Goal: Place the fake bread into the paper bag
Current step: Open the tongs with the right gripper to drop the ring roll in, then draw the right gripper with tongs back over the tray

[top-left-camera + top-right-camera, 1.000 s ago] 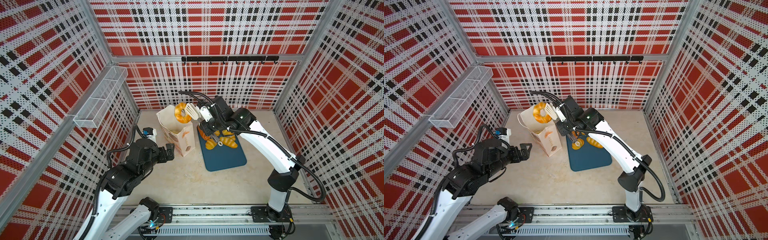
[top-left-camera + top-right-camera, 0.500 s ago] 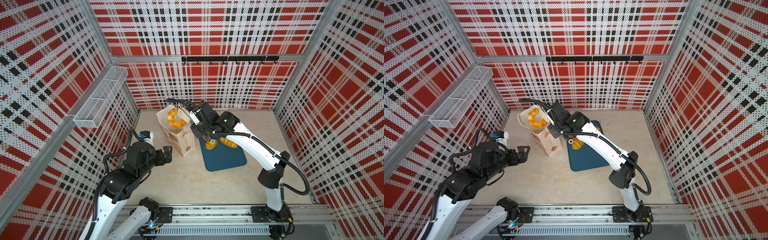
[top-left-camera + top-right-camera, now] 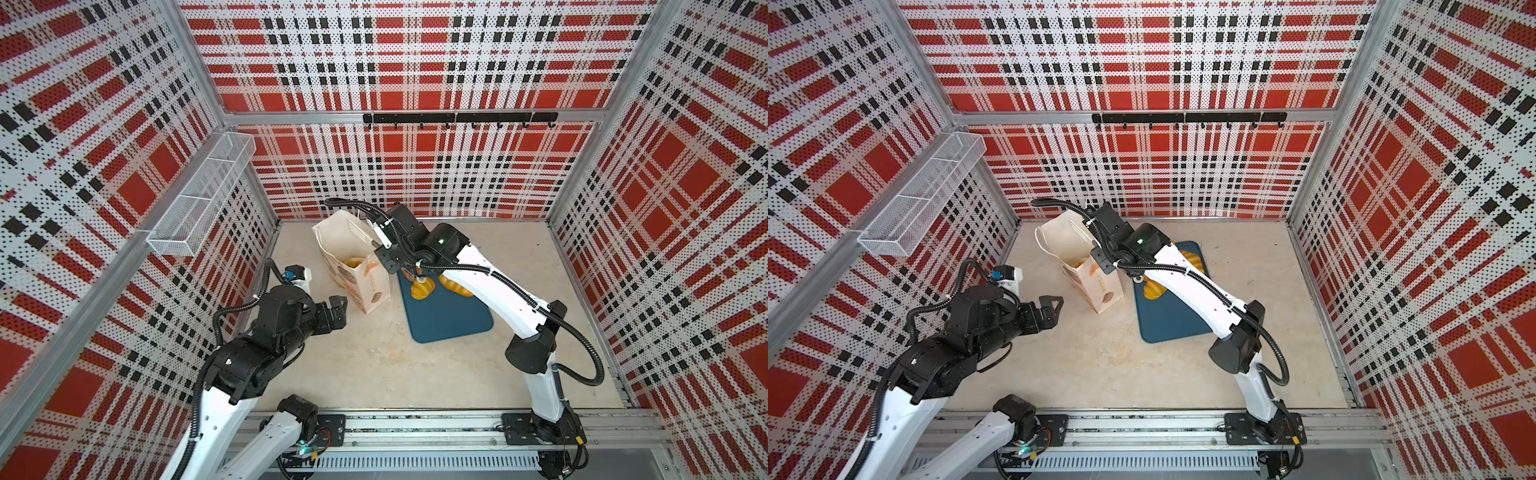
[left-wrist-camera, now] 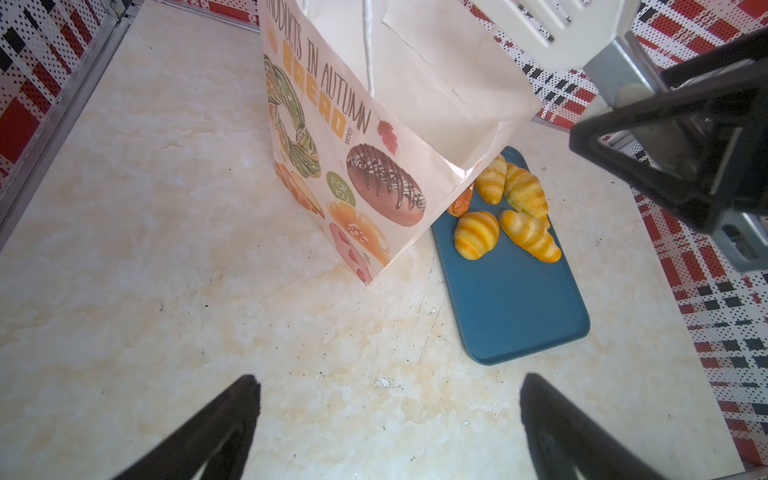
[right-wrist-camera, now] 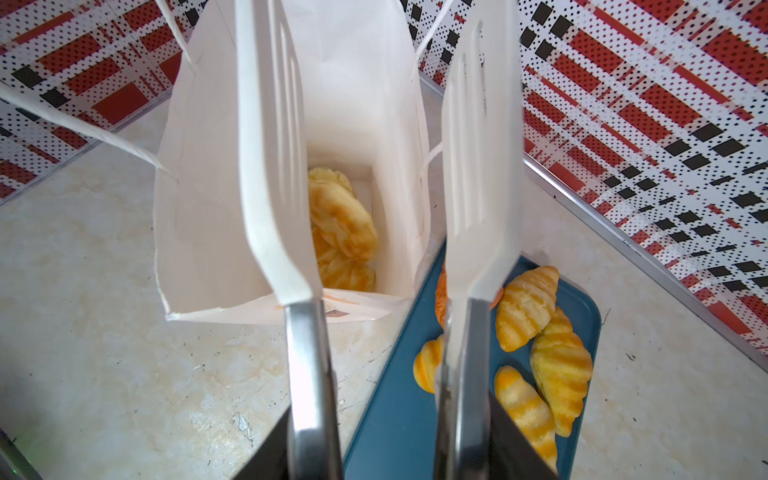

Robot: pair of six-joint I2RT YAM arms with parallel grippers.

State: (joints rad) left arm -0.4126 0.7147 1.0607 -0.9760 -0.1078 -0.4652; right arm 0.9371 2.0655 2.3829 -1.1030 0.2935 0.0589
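Observation:
The paper bag (image 3: 376, 282) (image 3: 1100, 286) (image 4: 374, 137) (image 5: 199, 187) stands upright and open beside the blue tray (image 3: 449, 320) (image 4: 511, 307). In the right wrist view several pieces of fake bread (image 5: 340, 224) lie at its bottom. My right gripper (image 3: 363, 233) (image 3: 1079, 229) (image 5: 374, 25) carries long white tongs held over the bag's mouth, open with nothing between them. Several golden croissants (image 3: 422, 288) (image 4: 476, 235) (image 5: 525, 307) and a darker orange piece (image 4: 459, 203) lie on the tray's far end. My left gripper (image 3: 338, 309) (image 3: 1052, 305) (image 4: 388, 382) is open, raised, left of the bag.
A white wire basket (image 3: 203, 195) hangs on the left wall and a black hook rail (image 3: 457, 117) runs along the back wall. Plaid perforated walls close in three sides. Bare tabletop (image 3: 374, 365) lies in front of the bag and tray.
The right gripper carried a ring doughnut leftward over the bag; the tongs have now parted and the doughnut is gone from them. The left arm shifted slightly.

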